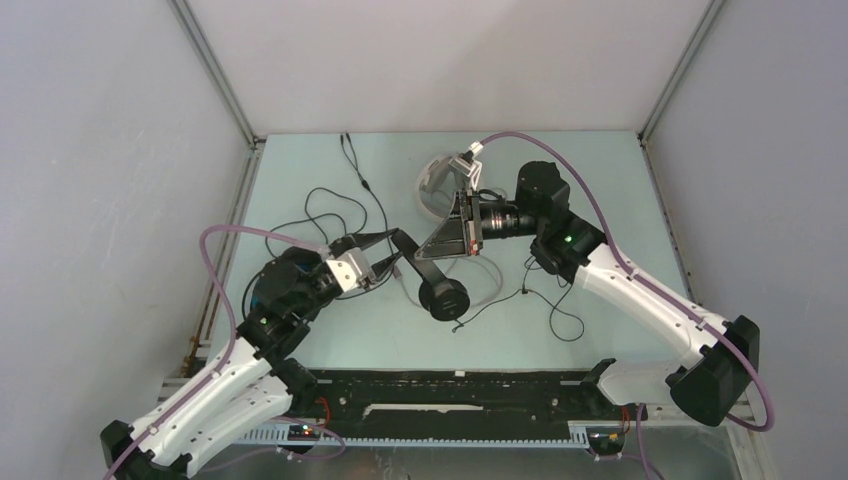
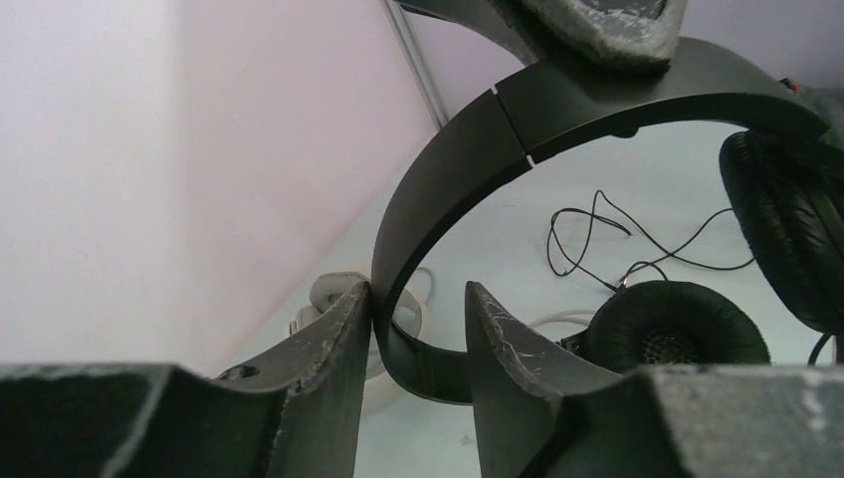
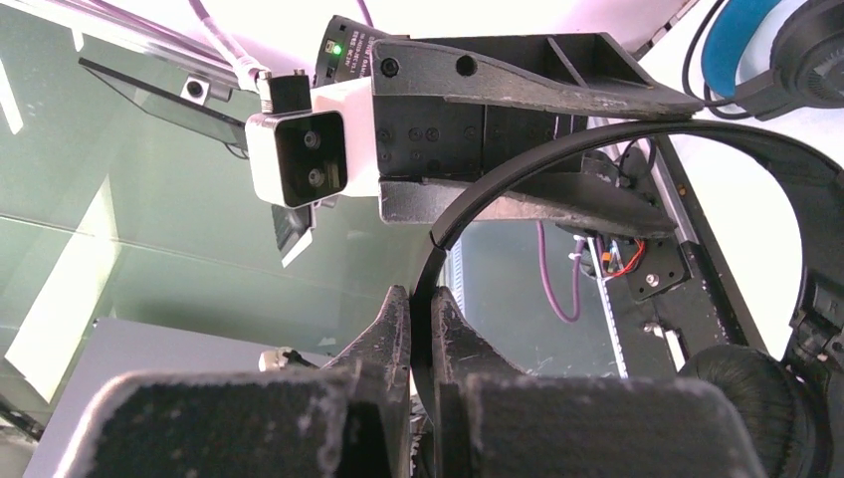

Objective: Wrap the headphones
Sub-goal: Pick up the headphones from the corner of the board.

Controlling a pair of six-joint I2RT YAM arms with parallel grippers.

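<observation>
Wrapping looks barely begun — the right gripper [image 3: 418, 299] pinches the black headphones [image 2: 448, 159] by the headband, the left gripper [image 2: 418, 294] straddles it with jaws apart, cables [image 1: 362, 182] lie loose

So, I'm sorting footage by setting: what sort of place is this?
Probably a lab robot test cell: plain pale walls on metal frame posts box in a table, with a left arm and right arm mounted at its near edge, handling black headphones.

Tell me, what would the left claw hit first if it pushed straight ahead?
The black headband: it runs between the left claw's fingers, against one of them, so it would likely seat deeper.
</observation>
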